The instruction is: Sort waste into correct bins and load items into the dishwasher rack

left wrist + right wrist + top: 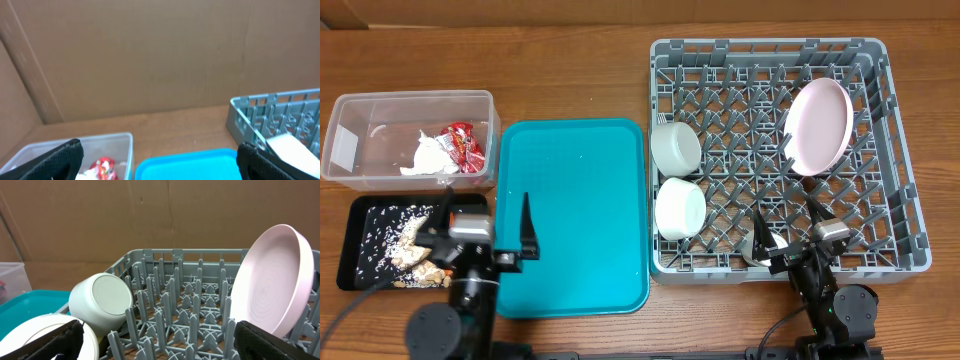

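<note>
Both my pincers stand wide and hold nothing. The right pincer (788,228) is over the near edge of the dishwasher rack (766,46), and the left pincer (488,220) is well to the left of the rack. Inside the rack, at its left side, the nearer bowl (680,207) and the farther bowl (675,147) lie tipped. At the far right, the pink plate (817,125) leans upright between pegs. I judge all three stiff, smooth and breakable, so I would take each by the rim, gently.
</note>
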### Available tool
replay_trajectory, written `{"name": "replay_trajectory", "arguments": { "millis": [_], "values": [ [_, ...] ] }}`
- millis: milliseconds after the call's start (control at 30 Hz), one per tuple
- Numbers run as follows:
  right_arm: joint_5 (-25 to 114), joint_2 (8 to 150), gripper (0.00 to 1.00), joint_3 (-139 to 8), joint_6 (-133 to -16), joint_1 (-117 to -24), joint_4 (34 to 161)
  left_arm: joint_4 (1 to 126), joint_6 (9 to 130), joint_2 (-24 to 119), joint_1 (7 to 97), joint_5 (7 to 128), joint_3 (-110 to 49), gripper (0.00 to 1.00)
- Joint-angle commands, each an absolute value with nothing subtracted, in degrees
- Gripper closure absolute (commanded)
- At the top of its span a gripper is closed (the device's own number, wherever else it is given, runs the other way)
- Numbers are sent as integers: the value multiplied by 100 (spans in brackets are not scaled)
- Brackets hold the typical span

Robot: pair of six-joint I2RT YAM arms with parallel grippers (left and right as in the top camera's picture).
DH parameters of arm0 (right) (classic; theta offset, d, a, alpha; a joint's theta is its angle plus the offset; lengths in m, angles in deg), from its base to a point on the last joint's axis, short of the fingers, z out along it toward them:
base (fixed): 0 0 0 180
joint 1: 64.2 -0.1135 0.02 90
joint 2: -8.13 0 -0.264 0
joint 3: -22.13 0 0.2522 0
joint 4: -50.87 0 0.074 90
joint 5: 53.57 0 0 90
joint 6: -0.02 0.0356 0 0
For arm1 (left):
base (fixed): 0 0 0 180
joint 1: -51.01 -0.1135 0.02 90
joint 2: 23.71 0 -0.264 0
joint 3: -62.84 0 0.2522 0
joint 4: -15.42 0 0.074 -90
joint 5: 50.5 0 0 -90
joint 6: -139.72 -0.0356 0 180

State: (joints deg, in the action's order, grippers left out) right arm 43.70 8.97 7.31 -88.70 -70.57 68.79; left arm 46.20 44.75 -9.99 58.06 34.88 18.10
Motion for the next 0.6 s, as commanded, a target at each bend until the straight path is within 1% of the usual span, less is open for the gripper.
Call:
{"name": "replay_trajectory", "arguments": {
  "millis": [0, 200, 333, 567],
  "values": [
    [4383, 829, 0, 792, -8894, -7033, 6853, 4182, 4235, -1655, 5806, 3665, 2702, 0],
    [4383, 829, 0, 792, -8894, -7033, 6853, 3251, 4132, -2267, 5806, 3658, 4037, 0],
    [4383, 829, 0, 792, -8894, -7033, 6853, 2030, 4143, -2352, 5806, 3660, 4892, 0],
    [4383, 829, 0, 792, -8892, -7033, 6853, 2395, 4053, -2352, 5806, 3551, 4881, 0]
  ]
}}
